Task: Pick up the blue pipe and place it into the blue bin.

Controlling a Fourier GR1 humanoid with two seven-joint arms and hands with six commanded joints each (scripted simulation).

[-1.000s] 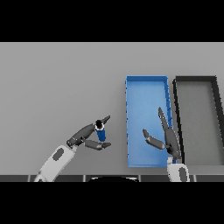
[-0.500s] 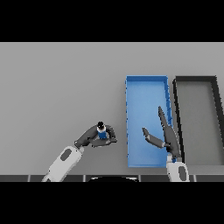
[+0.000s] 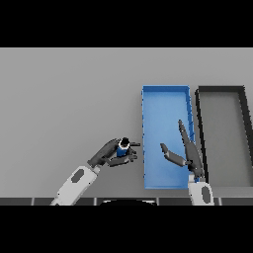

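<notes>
Lower centre: left hand point(image 3: 106, 153) curled around the blue pipe point(image 3: 122, 149), just left of the blue bin point(image 3: 164, 94). Right hand point(image 3: 189, 152), fingers straight, over the bin's lower right.

- One blue pipe point(image 3: 122, 148), a short piece with a dark cap, sits at lower centre of the frame, in the fingers of a robot hand.
- Two bins stand side by side at the right of the frame: one blue bin point(image 3: 146, 138) and, right of it, one black bin point(image 3: 199, 128).
- Two robot hands show along the lower part of the frame: the left robot hand point(image 3: 106, 153) at lower centre and the right robot hand point(image 3: 187, 150) over the blue bin.
- One grey bench point(image 3: 64, 99) carries both bins.
</notes>
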